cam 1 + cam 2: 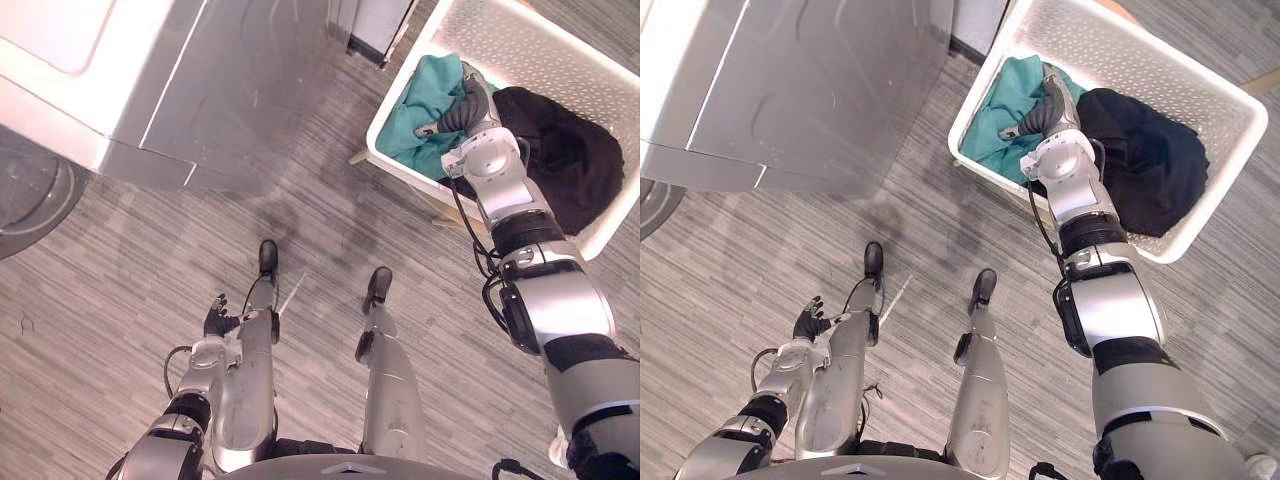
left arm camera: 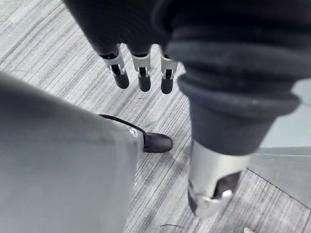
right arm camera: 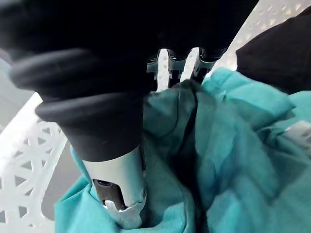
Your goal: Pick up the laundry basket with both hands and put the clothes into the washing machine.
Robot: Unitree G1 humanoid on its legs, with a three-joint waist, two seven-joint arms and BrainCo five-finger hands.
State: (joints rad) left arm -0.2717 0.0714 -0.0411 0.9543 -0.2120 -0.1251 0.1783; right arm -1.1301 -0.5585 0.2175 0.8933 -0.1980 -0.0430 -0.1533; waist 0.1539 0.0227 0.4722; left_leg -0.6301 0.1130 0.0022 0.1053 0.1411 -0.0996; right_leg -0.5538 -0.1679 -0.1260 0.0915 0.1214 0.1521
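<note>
Fingers [image 2: 144, 80] straight — left hand [image 1: 216, 320] over floor [image 1: 110, 290]

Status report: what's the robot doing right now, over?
Left robot hand open, hanging low. Right robot hand in laundry basket, on teal cloth. Washing machine off left.

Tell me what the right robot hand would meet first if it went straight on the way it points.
Most likely the teal garment: the right robot hand points into the white laundry basket, right at that cloth, though depth is unclear.
</note>
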